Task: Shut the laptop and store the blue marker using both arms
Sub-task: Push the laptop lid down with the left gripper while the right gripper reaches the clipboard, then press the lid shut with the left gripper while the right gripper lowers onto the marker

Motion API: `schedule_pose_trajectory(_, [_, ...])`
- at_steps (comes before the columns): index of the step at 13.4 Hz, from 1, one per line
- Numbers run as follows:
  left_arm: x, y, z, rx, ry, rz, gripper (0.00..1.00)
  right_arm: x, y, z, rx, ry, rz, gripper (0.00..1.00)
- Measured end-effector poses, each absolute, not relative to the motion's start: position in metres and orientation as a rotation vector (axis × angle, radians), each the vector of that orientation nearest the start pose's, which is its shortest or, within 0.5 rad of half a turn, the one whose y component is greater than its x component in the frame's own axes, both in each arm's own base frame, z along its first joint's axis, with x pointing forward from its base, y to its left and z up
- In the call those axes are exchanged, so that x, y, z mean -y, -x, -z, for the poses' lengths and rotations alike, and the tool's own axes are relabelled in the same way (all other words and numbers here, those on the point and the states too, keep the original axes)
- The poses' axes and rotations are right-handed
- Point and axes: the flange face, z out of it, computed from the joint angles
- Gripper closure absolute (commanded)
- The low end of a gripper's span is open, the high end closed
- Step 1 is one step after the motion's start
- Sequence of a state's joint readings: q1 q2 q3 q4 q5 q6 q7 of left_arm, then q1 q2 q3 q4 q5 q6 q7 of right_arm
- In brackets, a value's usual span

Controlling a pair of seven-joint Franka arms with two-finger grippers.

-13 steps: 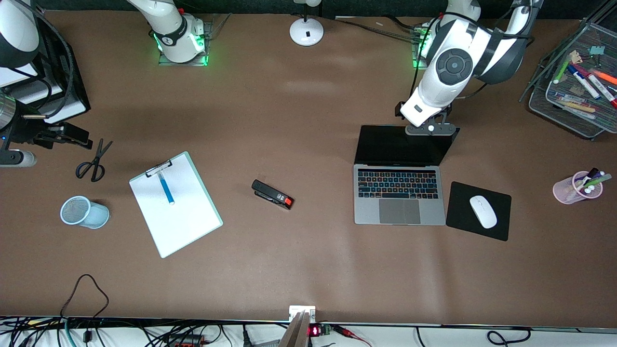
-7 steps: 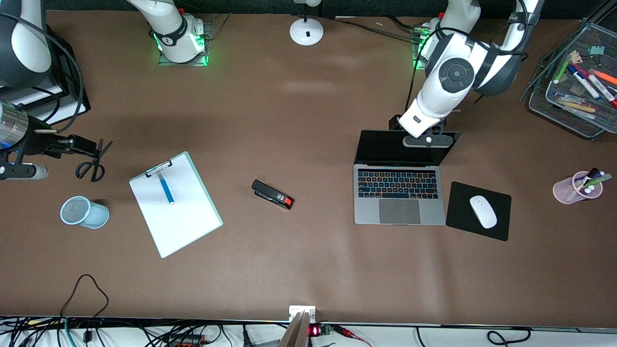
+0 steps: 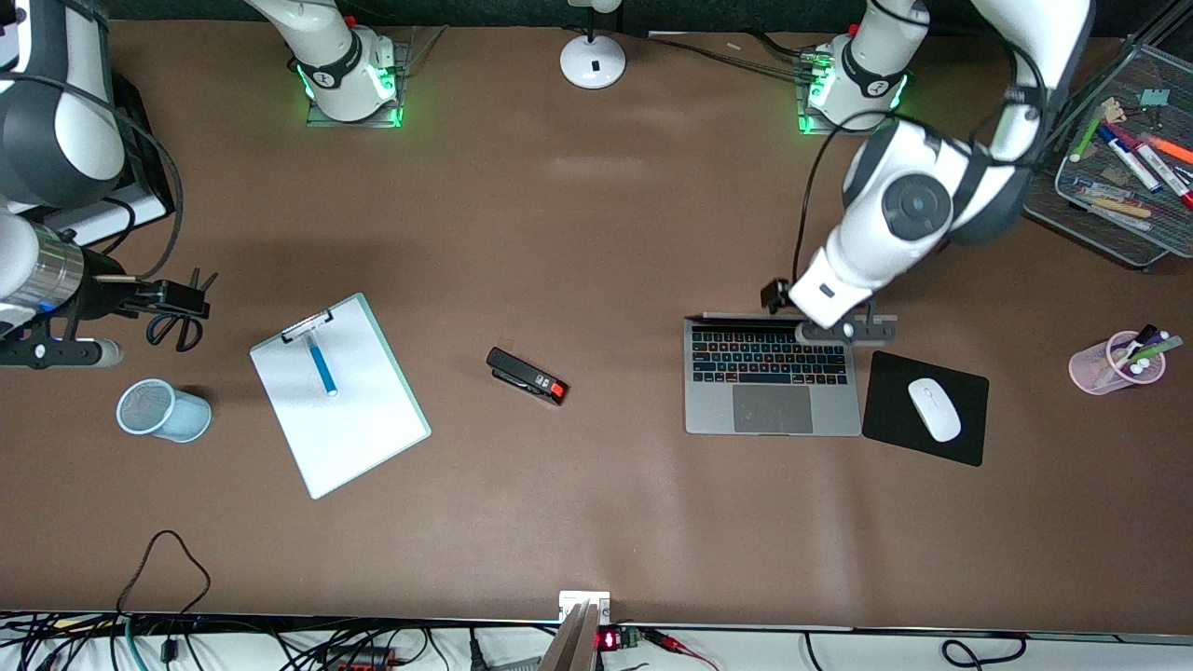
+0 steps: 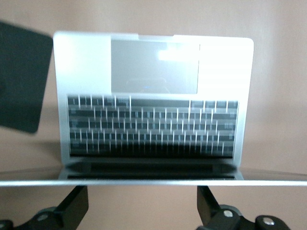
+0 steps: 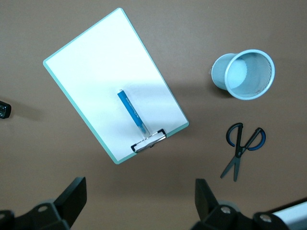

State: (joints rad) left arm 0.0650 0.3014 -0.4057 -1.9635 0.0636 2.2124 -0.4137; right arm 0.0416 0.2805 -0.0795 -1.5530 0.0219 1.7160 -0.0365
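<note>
The laptop (image 3: 772,377) sits at the left arm's end of the table, its lid tipped forward and showing edge-on above the keyboard's back row. My left gripper (image 3: 832,326) is open at the lid's top edge. In the left wrist view the lid edge (image 4: 153,182) runs across just in front of the wide-apart fingers (image 4: 74,206), with the keyboard (image 4: 152,127) below. The blue marker (image 3: 322,365) lies on a white clipboard (image 3: 354,429). My right gripper (image 3: 182,300) is open and empty over the scissors; its wrist view shows the marker (image 5: 132,111) and its gripper (image 5: 139,206).
Black scissors (image 3: 177,321) and a tipped blue mesh cup (image 3: 163,410) lie beside the clipboard. A black stapler (image 3: 527,376) lies mid-table. A white mouse (image 3: 934,408) sits on a black mouse pad (image 3: 885,419) beside the laptop. A pink pen cup (image 3: 1117,362) and wire tray (image 3: 1118,224) stand at the left arm's end.
My left gripper has moved toward the front camera and the laptop lid has swung from leaning back to nearly edge-on over the keyboard. My right gripper has shifted slightly toward the clipboard.
</note>
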Motion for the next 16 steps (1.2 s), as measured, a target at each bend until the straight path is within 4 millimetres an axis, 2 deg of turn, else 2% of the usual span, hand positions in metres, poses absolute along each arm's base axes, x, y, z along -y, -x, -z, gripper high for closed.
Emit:
schedule_pose_trajectory(2, [0.184,-0.600,-0.324,0.111,3.216,-0.066,0.00,0.013,-0.642,-0.463,-0.004,3.125,-0.165,0.00])
schedule_pose_trajectory(4, [0.183,-0.614,-0.309,0.126,3.232,-0.088,0.00,0.012,-0.651,-0.442,0.040,3.119,-0.156,0.00])
schedule_pose_trajectory(7, [0.182,-0.624,-0.289,0.088,3.212,-0.100,0.00,0.013,-0.667,-0.392,0.205,3.111,-0.165,0.00])
schedule_pose_trajectory(11, [0.181,-0.640,-0.269,0.047,3.198,-0.056,0.00,0.009,-0.677,-0.331,0.297,3.099,-0.222,0.00])
schedule_pose_trajectory(14, [0.175,-0.655,-0.230,0.078,3.242,0.037,0.00,-0.015,-0.682,-0.308,0.418,3.085,-0.217,0.00])
schedule_pose_trajectory(16, [0.170,-0.658,-0.201,0.055,3.239,0.062,0.00,-0.029,-0.683,-0.296,0.495,3.075,-0.213,0.00])
